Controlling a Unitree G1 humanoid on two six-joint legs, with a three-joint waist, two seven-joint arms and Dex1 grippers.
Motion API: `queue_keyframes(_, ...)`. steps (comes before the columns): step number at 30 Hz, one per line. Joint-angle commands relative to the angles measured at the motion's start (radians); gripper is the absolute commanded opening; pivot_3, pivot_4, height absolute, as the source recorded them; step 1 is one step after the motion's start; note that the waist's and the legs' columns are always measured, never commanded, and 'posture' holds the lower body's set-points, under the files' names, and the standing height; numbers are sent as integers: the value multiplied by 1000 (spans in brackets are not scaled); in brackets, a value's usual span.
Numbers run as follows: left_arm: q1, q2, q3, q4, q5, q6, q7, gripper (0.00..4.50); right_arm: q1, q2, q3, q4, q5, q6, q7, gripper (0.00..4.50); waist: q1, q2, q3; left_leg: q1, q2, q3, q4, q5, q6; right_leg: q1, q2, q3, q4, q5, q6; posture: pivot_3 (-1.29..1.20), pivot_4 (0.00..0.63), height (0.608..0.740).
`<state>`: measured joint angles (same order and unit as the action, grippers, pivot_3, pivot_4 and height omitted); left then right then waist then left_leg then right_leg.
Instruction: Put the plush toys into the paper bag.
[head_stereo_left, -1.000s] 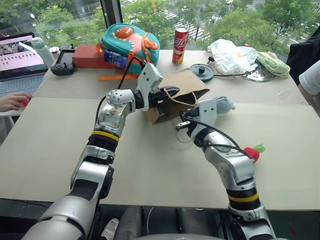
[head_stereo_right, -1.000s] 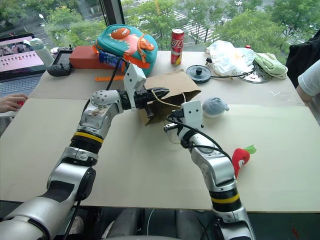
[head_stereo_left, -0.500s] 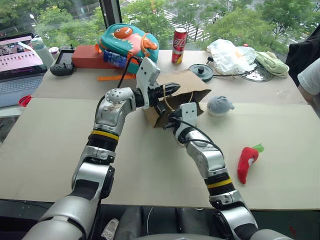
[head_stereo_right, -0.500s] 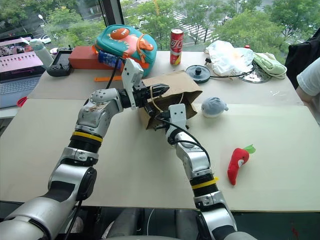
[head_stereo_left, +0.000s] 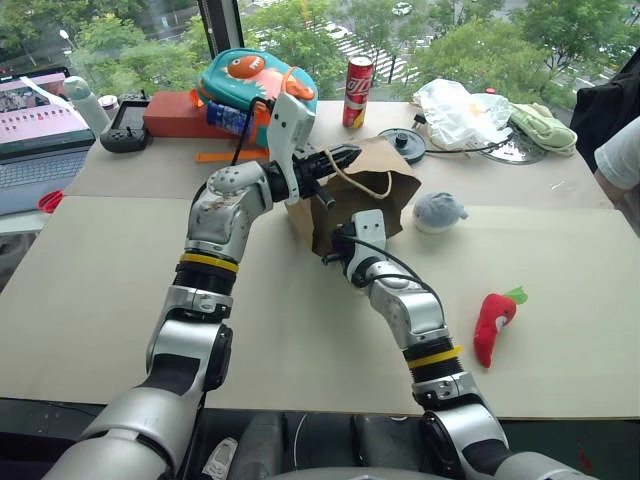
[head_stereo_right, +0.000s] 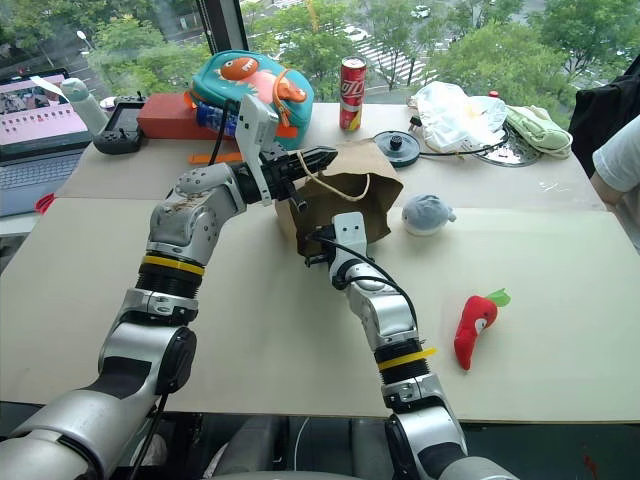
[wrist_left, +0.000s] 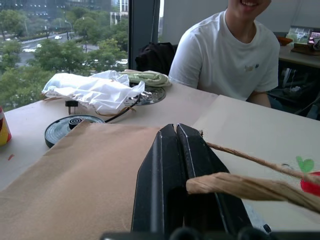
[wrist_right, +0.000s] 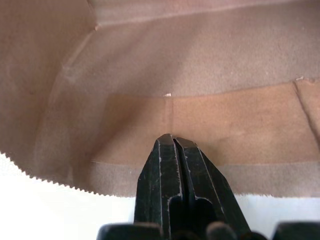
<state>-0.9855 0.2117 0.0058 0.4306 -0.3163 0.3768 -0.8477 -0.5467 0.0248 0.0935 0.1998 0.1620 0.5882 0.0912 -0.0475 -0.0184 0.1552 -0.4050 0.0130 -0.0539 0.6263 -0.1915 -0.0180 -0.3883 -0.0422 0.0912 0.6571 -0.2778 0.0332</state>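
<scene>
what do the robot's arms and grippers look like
Both arms are built of silver-grey metal segments joined by black joints. Each forearm carries a yellow ring edged in black. A white housing sits at each wrist, with a thin black cable looping from it along the arm. The left gripper and the right gripper each have two glossy black fingers that taper to a point.

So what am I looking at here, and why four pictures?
A two-armed robot. Two pictures come from cameras in its head, two from cameras on its wrists. On the table lies a brown paper bag. The left tool, fingers shut, lifts the bag by a cord handle. The right tool, also shut, pokes into the bag's mouth. The grey-blue plush toy and red plush toy lie outside. Behind stand a fish backpack and a can.
</scene>
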Motion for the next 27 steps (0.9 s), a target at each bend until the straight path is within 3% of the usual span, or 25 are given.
queue_keyframes(1, -22, -2, 15, -58, -25, -2, 8, 0, 16, 0, -2, -3, -7, 56, 0, 34, 0, 0, 0, 0, 0, 0, 0, 0, 0, 0, 0, 0, 0, 0, 0, 0, 150, 739)
queue_keyframes(6, 2, 1, 3, -78, -19, -7, 5, 0, 21, 3, -8, -50, -5, 57, 1, 34, -1, 0, 0, 0, 0, 0, 0, 0, 0, 0, 0, 0, 0, 0, 0, 0, 150, 739)
queue_keyframes(17, 61, 10, -17, -127, -9, 0, 12, 0, 128, -39, -171, -614, 167, 231, 5, 34, 3, 0, 0, -3, 0, -1, -1, 0, 0, -1, 0, 0, 0, 0, 0, 0, 150, 739)
queue_keyframes(23, 71, 13, -19, -141, -13, 4, 15, 0, 173, -176, -298, -685, 175, 311, -6, 34, 3, 0, 0, -3, 0, 0, 0, 0, 0, -1, 0, 0, -3, 0, 0, 0, 150, 739)
queue_keyframes(27, 81, 13, -22, -151, -13, 5, 19, 0, 105, -262, -390, -596, 169, 303, -25, 1088, 2, 0, 0, -2, 0, 1, 0, 0, 0, 0, 0, 0, -7, 0, 0, 0, 150, 739)
